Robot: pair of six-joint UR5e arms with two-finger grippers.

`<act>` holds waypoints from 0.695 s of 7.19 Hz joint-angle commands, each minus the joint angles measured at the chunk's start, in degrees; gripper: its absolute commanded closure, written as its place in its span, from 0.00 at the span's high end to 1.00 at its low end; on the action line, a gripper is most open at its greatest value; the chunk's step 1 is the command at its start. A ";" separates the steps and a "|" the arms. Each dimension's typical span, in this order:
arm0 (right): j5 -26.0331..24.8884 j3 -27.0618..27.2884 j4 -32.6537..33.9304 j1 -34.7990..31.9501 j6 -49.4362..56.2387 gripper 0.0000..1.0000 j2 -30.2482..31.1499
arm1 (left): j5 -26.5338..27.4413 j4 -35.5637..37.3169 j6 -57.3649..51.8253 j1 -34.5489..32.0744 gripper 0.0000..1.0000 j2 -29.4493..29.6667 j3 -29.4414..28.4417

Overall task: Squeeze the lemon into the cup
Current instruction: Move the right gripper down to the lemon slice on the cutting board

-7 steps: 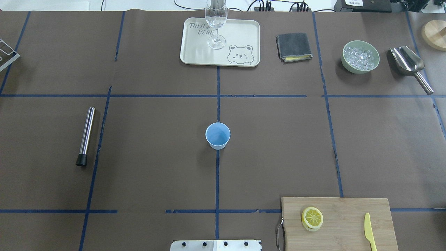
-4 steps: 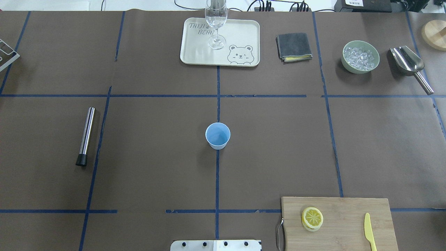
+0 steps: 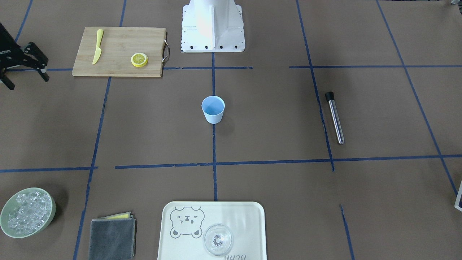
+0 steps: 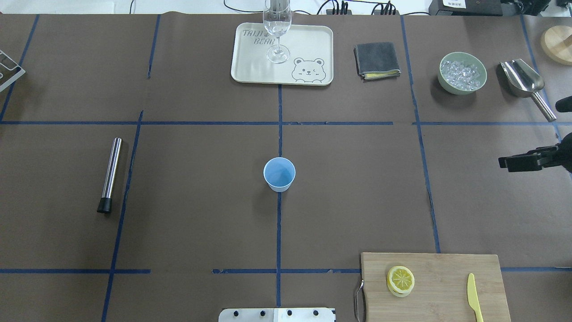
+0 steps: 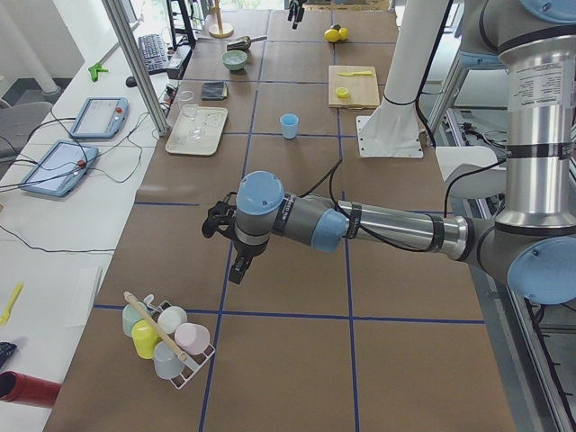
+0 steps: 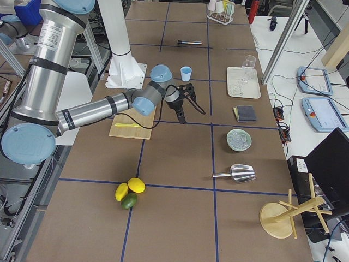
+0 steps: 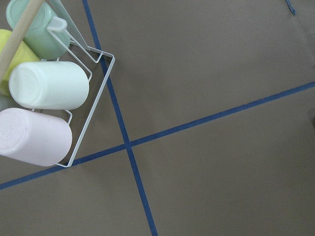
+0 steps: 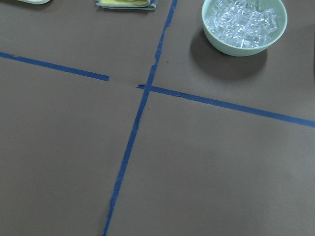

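Note:
The lemon [image 4: 400, 280] is a stack of round slices on the wooden cutting board [image 4: 447, 268] at the near right; it also shows in the front-facing view [image 3: 139, 59]. The light-blue cup [image 4: 279, 174] stands upright at the table's middle, also in the front-facing view [image 3: 213, 109]. My right gripper [image 4: 502, 163] hovers at the right edge, far from both, with its jaws apart and empty [image 3: 27, 81]. My left gripper [image 5: 229, 243] shows only in the exterior left view, far off near a cup rack; it is open.
A yellow plastic knife [image 4: 473, 297] lies on the board. A tray [image 4: 308, 49] with a stemmed glass [image 4: 277, 27], a grey cloth [image 4: 376, 60], a green ice bowl [image 4: 462, 72] and a metal scoop [image 4: 525, 82] stand along the far side. A steel rod [image 4: 110, 174] lies at the left.
My right gripper has come into the overhead view at the right edge; before it was out of view. The lemon and the cup have not moved.

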State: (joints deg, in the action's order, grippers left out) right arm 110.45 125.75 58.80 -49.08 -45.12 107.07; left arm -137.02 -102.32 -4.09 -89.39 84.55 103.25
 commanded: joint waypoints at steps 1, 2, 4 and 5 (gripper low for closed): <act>-11.19 2.92 0.00 15.01 -12.93 1.00 0.42 | 0.00 -0.95 0.22 0.00 1.00 -0.09 0.10; -18.36 3.01 0.09 22.29 -18.54 1.00 0.51 | 0.00 -1.30 0.22 -0.09 1.00 -0.09 0.28; -36.36 3.10 1.22 39.77 -30.94 1.00 0.16 | 0.00 -2.18 0.13 -0.09 1.00 -0.26 -0.07; -38.71 3.10 3.58 43.42 -34.12 1.00 -0.80 | 0.00 -2.18 0.13 -0.09 1.00 -0.09 0.10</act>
State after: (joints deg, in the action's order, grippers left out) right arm 77.81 128.81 60.21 -12.52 -74.05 107.09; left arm -137.02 -104.38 -3.93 -89.47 84.39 103.30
